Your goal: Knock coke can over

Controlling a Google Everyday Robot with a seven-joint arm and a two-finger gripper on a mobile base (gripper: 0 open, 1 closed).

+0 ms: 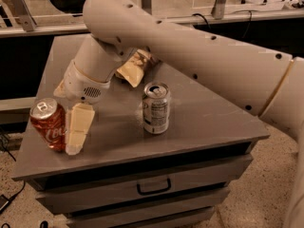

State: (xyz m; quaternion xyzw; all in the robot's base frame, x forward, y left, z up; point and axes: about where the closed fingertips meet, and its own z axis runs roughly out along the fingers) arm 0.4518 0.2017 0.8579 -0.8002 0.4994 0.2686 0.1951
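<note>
Gripper claw [76, 136] sat low at the table's [199, 122] front-left, touching the coke can's [47, 125] right side; open or closed, couldn't tell. Coke can still stood upright, not down yet. Left: push it flat. Silver can [156, 108] stood apart, upright.

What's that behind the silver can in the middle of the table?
A crumpled snack bag lies on the table behind the silver can; the robot's arm covers most of it. The gripper is down at the left, right beside the coke can.
</note>
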